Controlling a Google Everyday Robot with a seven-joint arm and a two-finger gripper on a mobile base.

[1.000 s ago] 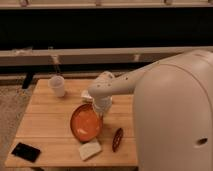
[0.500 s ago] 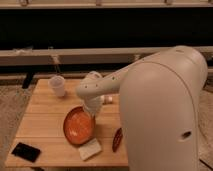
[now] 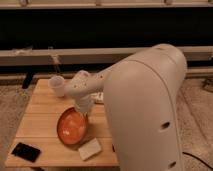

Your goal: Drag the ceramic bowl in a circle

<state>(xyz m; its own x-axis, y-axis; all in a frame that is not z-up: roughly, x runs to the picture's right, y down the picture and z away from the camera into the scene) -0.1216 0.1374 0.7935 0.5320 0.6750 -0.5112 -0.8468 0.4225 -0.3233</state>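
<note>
Camera view is showing the gripper (image 3: 83, 111) clenching the one ceramic bowl (image 3: 71, 127), now dragged further lower left, one cup (image 3: 56, 85) standing.

A wide, shallow ceramic bowl (image 3: 72, 126), glossy orange inside with a darker brownish rim, sits on the front half of the wooden table (image 3: 45, 112); it appears tipped, its upper right edge raised beneath the tool (image 3: 83, 108), which comes down onto that rim, its grip there hidden from view
</note>
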